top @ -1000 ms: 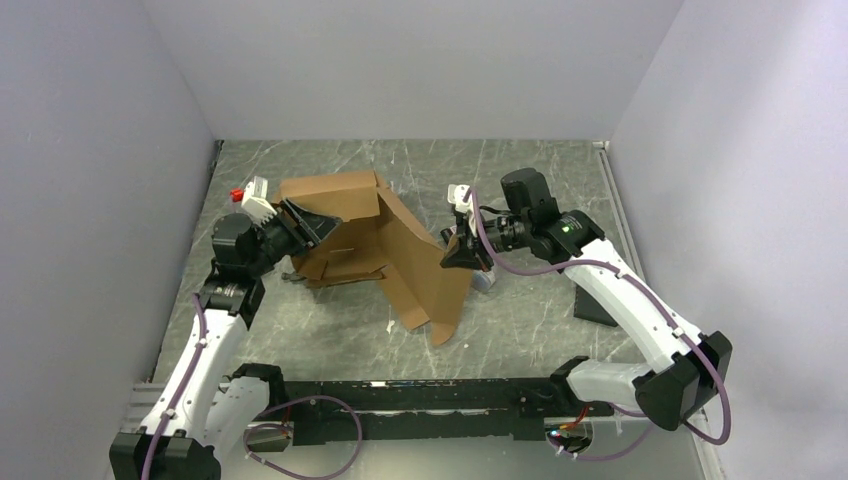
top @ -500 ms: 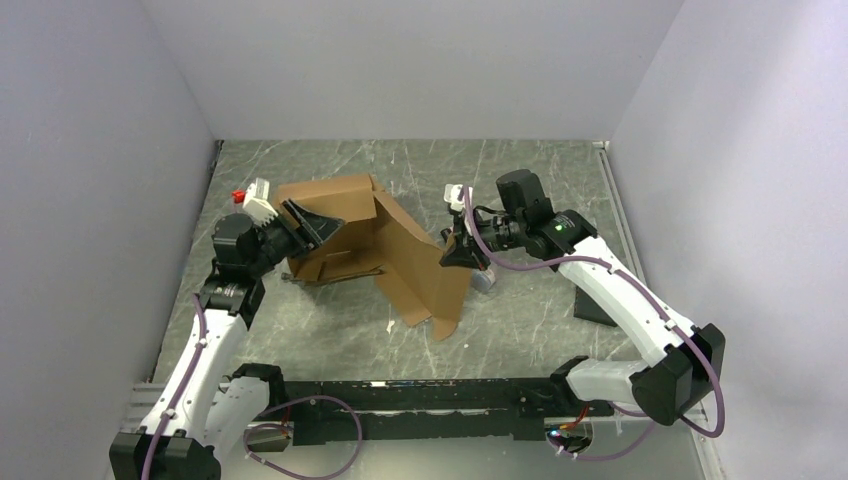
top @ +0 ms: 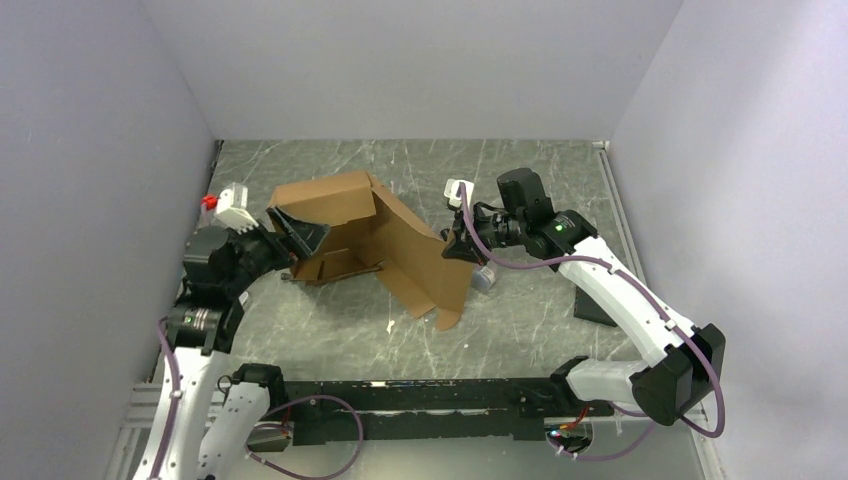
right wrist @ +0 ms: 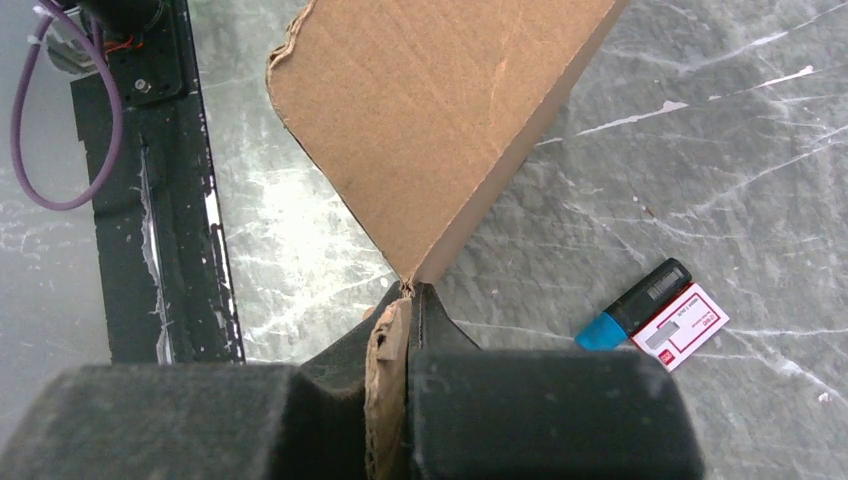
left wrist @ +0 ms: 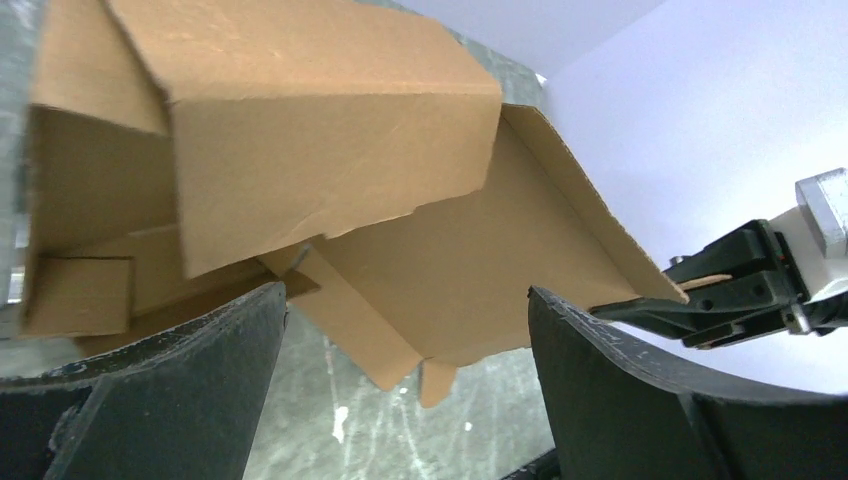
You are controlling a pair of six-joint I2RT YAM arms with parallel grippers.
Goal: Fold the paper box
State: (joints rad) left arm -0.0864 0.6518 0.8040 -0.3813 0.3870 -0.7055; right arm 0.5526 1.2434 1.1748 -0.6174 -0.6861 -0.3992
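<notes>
Right of the paper box [top: 370, 235], your right claw [top: 453, 250] pinches its edge to prop it; your left claw [top: 303, 232] hovers spread, opposite.

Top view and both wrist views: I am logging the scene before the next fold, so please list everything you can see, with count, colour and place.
paper box: one, brown, mid-table, partly folded, right panel raised
marker: one, black with blue cap, on the table below the right gripper
card: one, white and red, beside the marker and touching it
black pad: one, black, right side of the table, partly behind the right arm
table: one, grey marbled, under everything
base rail: one, black, near edge
left gripper: one, black, open, at the box's left side, holding nothing
right gripper: one, black, shut on the box's right edge
</notes>
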